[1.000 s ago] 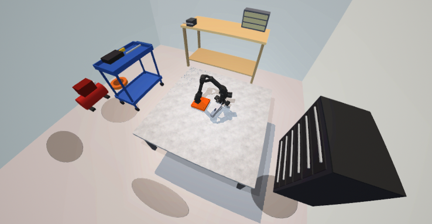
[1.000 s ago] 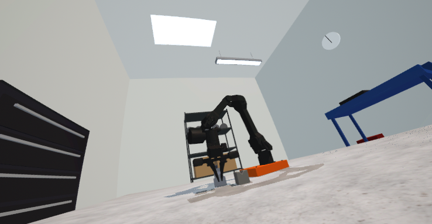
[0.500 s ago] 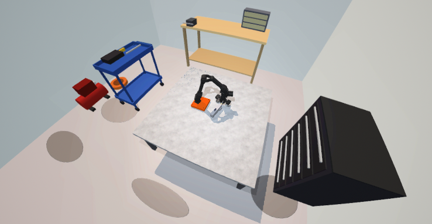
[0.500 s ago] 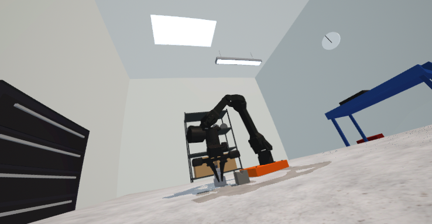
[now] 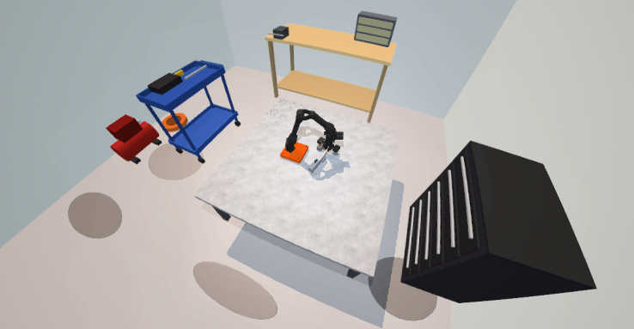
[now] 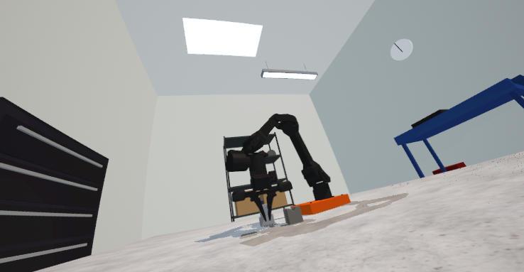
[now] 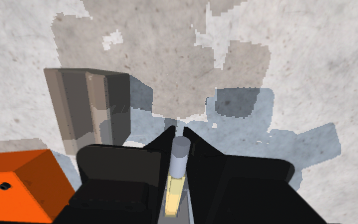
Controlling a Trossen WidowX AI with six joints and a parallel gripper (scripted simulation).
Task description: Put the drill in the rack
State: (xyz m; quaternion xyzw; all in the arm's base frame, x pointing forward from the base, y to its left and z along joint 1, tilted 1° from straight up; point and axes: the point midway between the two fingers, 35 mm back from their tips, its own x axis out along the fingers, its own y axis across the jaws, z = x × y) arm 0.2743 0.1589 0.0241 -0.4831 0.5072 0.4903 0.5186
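Note:
My gripper (image 6: 267, 219) (image 7: 178, 130) is shut on the drill (image 7: 180, 157), a grey cylinder with a yellow section, low over the table. In the wrist view the yellow section shows below the grey end, between the fingers. The grey holder (image 5: 313, 166) (image 6: 271, 223) lies on the table beneath and beside the fingers; whether the drill's far end is still inside it cannot be told. A small dark piece (image 5: 315, 161) on the holder may be the key. The rack (image 6: 294, 215) (image 7: 81, 107), a grey grooved block, stands beside the gripper, empty in the wrist view.
The arm's orange base plate (image 5: 294, 153) (image 6: 324, 204) (image 7: 11, 197) is near the rack. The pale table (image 5: 283, 202) bears them all. A blue cart (image 5: 204, 126), a wooden bench (image 5: 328, 42) and a black drawer cabinet (image 5: 523, 211) stand off the table.

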